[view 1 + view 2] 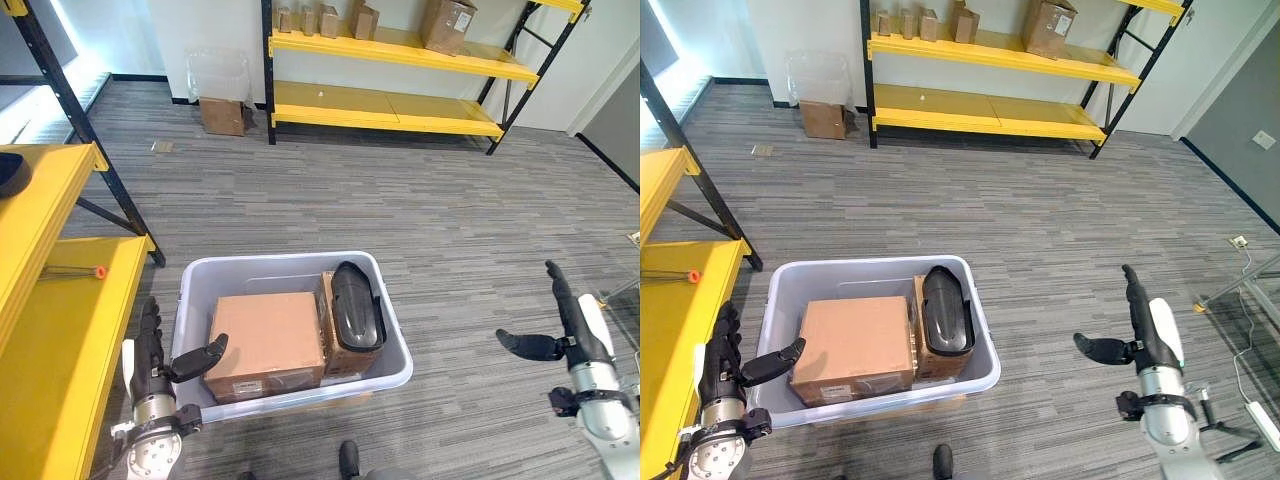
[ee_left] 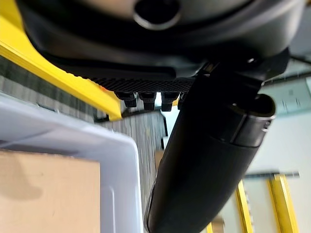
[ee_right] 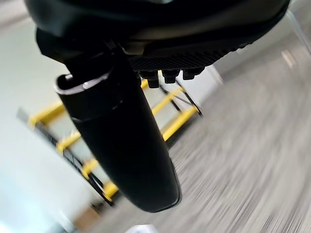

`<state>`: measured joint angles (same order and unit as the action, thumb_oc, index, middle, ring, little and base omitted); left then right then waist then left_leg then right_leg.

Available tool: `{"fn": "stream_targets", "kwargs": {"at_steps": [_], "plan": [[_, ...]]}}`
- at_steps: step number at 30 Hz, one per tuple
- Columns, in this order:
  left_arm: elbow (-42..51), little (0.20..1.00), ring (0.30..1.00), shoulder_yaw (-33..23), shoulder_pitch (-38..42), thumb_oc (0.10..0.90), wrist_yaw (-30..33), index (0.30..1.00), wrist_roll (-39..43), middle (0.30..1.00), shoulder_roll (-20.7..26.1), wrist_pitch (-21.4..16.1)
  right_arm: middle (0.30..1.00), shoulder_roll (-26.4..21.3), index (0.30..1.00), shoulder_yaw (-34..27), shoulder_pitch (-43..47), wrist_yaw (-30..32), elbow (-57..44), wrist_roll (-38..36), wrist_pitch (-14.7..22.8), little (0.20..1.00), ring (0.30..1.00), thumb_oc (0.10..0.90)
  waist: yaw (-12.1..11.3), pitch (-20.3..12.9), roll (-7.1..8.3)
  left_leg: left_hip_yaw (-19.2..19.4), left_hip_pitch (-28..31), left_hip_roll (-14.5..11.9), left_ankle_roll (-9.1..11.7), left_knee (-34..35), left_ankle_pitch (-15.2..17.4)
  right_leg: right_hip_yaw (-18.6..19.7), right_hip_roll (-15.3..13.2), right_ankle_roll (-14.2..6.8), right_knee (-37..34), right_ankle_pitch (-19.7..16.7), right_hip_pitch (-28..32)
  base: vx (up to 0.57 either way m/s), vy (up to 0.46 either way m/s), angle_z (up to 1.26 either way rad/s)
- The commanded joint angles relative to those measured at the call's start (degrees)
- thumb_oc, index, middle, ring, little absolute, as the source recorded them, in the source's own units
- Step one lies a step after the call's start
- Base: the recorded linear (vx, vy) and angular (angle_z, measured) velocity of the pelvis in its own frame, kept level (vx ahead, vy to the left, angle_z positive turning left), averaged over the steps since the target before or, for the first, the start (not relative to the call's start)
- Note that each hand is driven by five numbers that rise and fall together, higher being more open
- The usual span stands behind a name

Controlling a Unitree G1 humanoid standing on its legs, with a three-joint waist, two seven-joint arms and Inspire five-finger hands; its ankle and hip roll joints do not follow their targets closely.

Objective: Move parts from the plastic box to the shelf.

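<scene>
The plastic box sat on the carpet with the parts still in it: a flat cardboard box and, beside it, a black curved part lying on top of a smaller carton. The left hand hung at the bin's outer wall, fingers straight and relaxed, thumb tip reaching over the rim toward the cardboard box, holding nothing. The right hand hovered well apart from the bin, fingers straight forward, thumb spread, empty. The cardboard box looked stiff and probably moderately heavy, best taken by opposite side edges with both hands; the black part seemed smooth, likely slippery. A yellow shelf stood just to the left of the left fingers.
</scene>
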<state>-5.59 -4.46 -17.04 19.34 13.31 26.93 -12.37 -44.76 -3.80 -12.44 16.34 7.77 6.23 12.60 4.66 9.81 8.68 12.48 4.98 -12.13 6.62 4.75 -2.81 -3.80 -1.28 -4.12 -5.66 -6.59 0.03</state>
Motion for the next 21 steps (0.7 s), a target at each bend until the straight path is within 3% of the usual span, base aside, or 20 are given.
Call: {"fn": "stream_targets", "kwargs": {"at_steps": [1, 3, 4, 8, 10, 14, 21], "plan": [[5.7, 1.0, 1.0, -0.6, 7.1, 0.9, -2.3, 1.0, 1.6, 1.0, 5.8, -3.1, 1.0, -4.3, 1.0, -5.8, 11.4, 8.4, -6.5, 10.7, 4.3, 1.0, 1.0, 0.9, -0.4, 0.4, -0.32, 2.7, -0.3, -5.2, 0.4, 0.2, 1.9, -0.5, -6.1, -6.4, 0.7, -0.3, -2.1, -0.11, -0.146, -0.09], [5.7, 1.0, 1.0, 0.6, 9.1, 0.9, -2.7, 1.0, 2.4, 1.0, 7.0, -2.6, 1.0, -9.0, 1.0, -4.8, 14.3, 10.3, -7.8, 17.6, 3.8, 1.0, 1.0, 0.9, -0.7, 1.1, -0.33, 2.5, -1.6, -5.6, 0.5, 0.2, 1.5, -0.2, -5.7, -6.4, 0.7, -0.6, -3.7, -0.12, -0.209, -0.12], [5.8, 1.0, 1.0, 2.3, 11.3, 0.9, -2.9, 1.0, 3.5, 1.0, 8.7, -1.7, 1.0, -15.9, 1.0, -1.9, 18.3, 13.8, -9.8, 22.9, 2.7, 1.0, 1.0, 0.9, -1.3, 2.2, 0.04, 2.1, -3.4, -6.3, 0.6, 0.2, 0.7, 0.0, -5.1, -6.4, 0.7, -1.1, -5.3, -0.14, -0.294, -0.06], [6.5, 1.0, 1.0, 4.2, 13.7, 0.9, -2.7, 1.0, 4.0, 1.0, 10.3, -1.0, 1.0, -20.9, 1.0, 0.6, 23.7, 13.2, -12.5, 18.8, 3.1, 1.0, 1.0, 0.9, -1.6, 4.4, 0.24, 1.5, -5.1, -6.8, 0.7, 0.2, -0.2, 0.3, -4.5, -6.1, 0.7, -1.3, -6.7, -0.08, -0.167, -0.03], [6.8, 1.0, 1.0, 5.3, 15.9, 0.9, -3.4, 1.0, 4.2, 1.0, 11.5, -0.6, 1.0, -23.7, 1.0, 4.3, 30.2, 9.9, -14.8, 14.6, 4.2, 1.0, 1.0, 0.9, -2.0, 6.5, -0.13, 0.7, -6.9, -6.7, 0.9, 0.2, -0.8, 0.4, -4.4, -5.8, 0.7, -1.2, -8.2, -0.16, -0.107, -0.04], [6.6, 1.0, 1.0, 6.8, 18.9, 0.9, -3.7, 1.0, 4.2, 1.0, 11.5, 0.0, 1.0, -24.3, 1.0, 12.7, 40.0, 6.3, -17.4, 11.3, 3.8, 1.0, 1.0, 0.9, -2.7, 10.0, -1.45, -0.7, -9.7, -5.9, 0.9, 0.2, -1.9, 0.0, -4.6, -5.2, 0.7, -1.2, -10.2, -0.14, -0.039, 0.01], [6.7, 1.0, 1.0, 8.6, 21.7, 0.9, -2.8, 1.0, 4.2, 1.0, 9.8, -0.5, 1.0, -19.7, 1.0, 22.1, 50.6, 2.6, -18.4, 10.7, 4.2, 1.0, 1.0, 0.9, -3.1, 14.1, -4.27, -1.9, -12.6, -4.4, 1.0, 0.1, -2.6, -0.6, -5.6, -4.6, 0.7, -0.8, -12.7, -0.11, 0.036, 0.07]]}}
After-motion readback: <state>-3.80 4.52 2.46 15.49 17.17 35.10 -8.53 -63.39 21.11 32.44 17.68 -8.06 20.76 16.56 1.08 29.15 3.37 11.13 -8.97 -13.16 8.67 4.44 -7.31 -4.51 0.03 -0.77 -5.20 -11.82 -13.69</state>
